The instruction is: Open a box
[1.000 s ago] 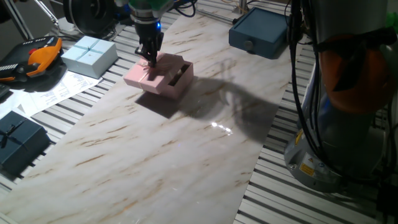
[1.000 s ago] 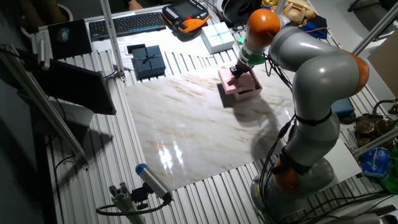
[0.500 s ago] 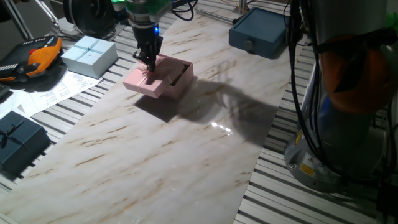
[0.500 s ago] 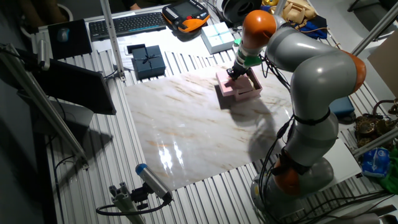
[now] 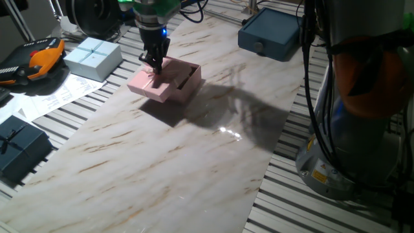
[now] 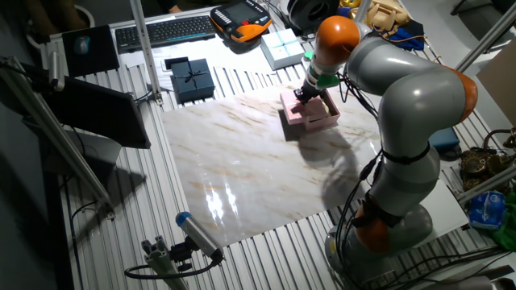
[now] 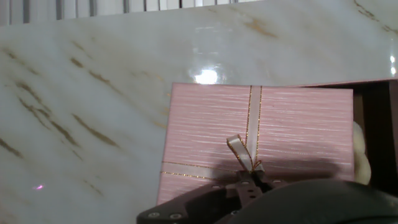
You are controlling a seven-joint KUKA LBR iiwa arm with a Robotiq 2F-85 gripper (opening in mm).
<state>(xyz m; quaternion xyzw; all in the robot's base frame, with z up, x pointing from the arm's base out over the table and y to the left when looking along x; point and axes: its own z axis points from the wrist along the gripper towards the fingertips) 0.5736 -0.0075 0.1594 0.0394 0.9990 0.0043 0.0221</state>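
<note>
The pale-pink box stands on the marble board, its base (image 5: 186, 79) open at the top. Its lid (image 5: 150, 85) is lifted and shifted to the left, and still overlaps the base's left edge. My gripper (image 5: 155, 65) comes down from above, shut on the thin ribbon bow (image 7: 244, 155) in the lid's middle. In the other fixed view the gripper (image 6: 301, 95) holds the lid (image 6: 290, 113) partly over the base (image 6: 324, 118). In the hand view the lid (image 7: 280, 127) fills the middle and the dark inside of the base (image 7: 376, 134) shows at the right.
A light blue gift box (image 5: 94, 57) and an orange-black handset (image 5: 37, 59) lie to the left. A dark blue box (image 5: 21, 149) sits at the near left, a dark blue case (image 5: 268, 35) at the back right. The arm's base (image 5: 359, 129) stands at the right.
My gripper has carried the lid a little to the left, still overlapping the base. In the last half second it has hardly moved.
</note>
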